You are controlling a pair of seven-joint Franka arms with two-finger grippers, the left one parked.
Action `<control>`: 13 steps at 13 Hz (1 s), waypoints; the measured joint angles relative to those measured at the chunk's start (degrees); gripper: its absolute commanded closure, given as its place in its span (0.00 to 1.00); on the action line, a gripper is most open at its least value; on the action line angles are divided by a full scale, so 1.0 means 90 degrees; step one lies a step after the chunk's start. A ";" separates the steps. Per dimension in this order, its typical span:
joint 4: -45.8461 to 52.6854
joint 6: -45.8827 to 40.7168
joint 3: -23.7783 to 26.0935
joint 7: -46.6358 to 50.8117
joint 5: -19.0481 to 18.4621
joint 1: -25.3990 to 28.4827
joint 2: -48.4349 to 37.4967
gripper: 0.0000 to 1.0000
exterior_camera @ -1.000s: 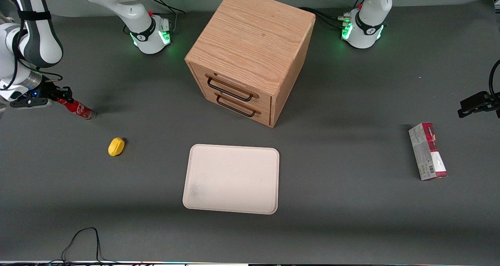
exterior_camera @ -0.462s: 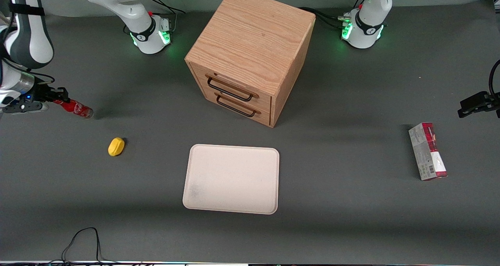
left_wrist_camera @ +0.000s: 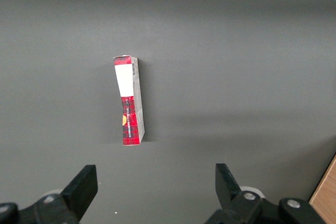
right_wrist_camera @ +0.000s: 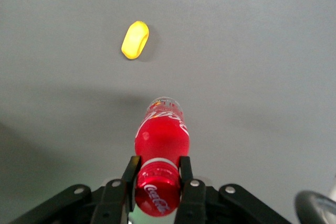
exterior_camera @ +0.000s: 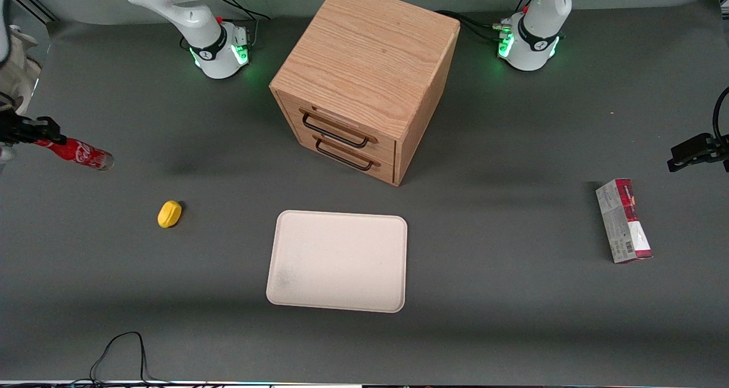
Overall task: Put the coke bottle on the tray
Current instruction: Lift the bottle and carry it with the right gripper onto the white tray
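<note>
- The coke bottle [exterior_camera: 77, 152] hangs above the table [exterior_camera: 512, 319] at the working arm's end, tilted with its clear base lowest, apparently clear of the surface.
- The gripper [right_wrist_camera: 156, 174] is clenched on the bottle's cap end, one finger pressed to each side.
- A small yellow object [exterior_camera: 170, 213] lies on the table nearer the front camera than the bottle.
- The tray [exterior_camera: 338, 260] lies flat mid-table, in front of the wooden drawer cabinet [exterior_camera: 364, 80], well apart from the bottle.
- A red-and-grey carton [exterior_camera: 623, 220] lies toward the parked arm's end.
</note>
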 measured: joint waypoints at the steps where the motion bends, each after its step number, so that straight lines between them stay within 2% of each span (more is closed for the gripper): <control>1: 0.0489 -0.0335 0.0095 0.0042 0.0022 0.0003 0.0202 1.00; 5: 0.1651 -0.0754 0.0583 0.0766 0.0280 0.0011 0.1037 1.00; 9: 0.2925 -0.1319 0.1774 0.2577 0.0378 0.0039 0.2145 1.00; 13: 0.4332 -0.1476 0.2854 0.4241 0.0391 0.0061 0.3497 1.00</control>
